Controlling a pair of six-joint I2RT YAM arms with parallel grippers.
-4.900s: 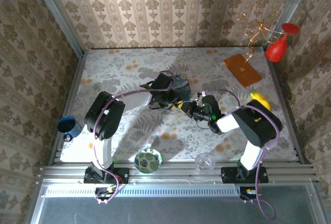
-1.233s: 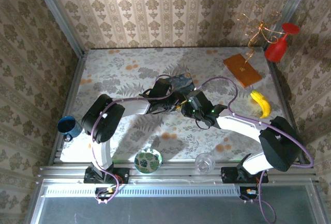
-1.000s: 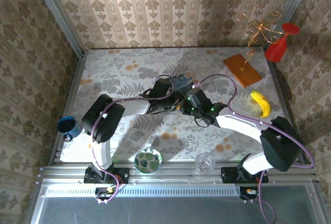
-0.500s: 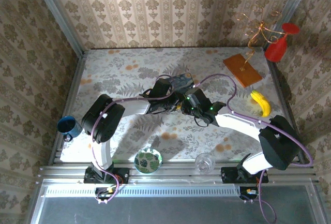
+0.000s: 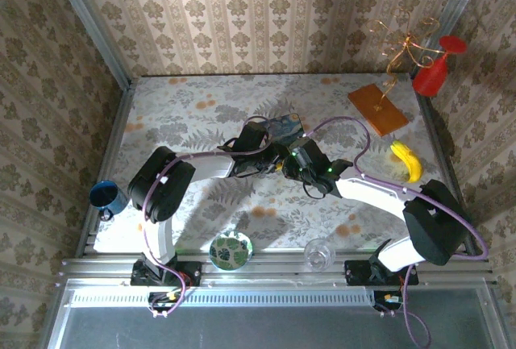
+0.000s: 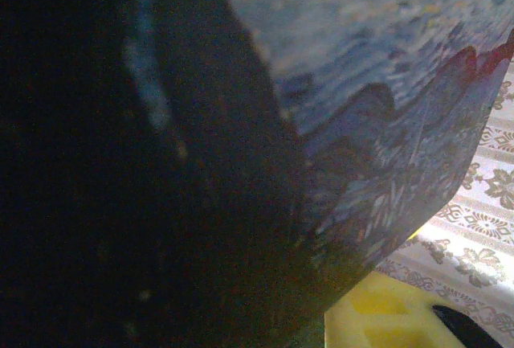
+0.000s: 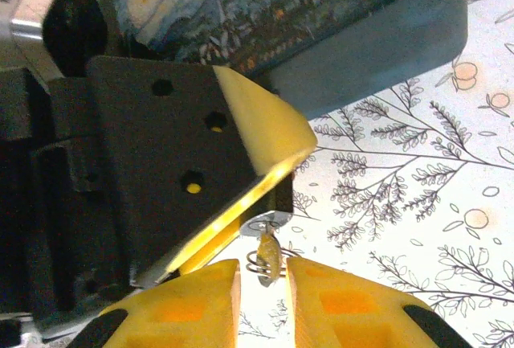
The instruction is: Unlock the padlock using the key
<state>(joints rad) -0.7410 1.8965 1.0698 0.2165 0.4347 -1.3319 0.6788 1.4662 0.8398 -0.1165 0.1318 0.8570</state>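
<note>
Small dark grey metal padlock [image 7: 279, 197]: pinched, as far as can be told, at the tips of the left gripper [image 7: 269, 191], whose fingers are nearly together, just beside the blue swirl-painted box [image 7: 337, 10]. Thin brassy key on a wire ring [image 7: 267, 258]: upright between the yellow fingers of the right gripper [image 7: 263, 272], which are part open around it, not gripping it. Relation: the key's tip is in the padlock; the key's long axis points at it. Keyhole not discernible.

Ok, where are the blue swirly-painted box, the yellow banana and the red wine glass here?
blue swirly-painted box [image 7: 265, 2]: right wrist view, on its painted top.
yellow banana [image 5: 407, 163]: top external view, middle of its curve.
red wine glass [image 5: 431, 78]: top external view, on its bowl.
</note>
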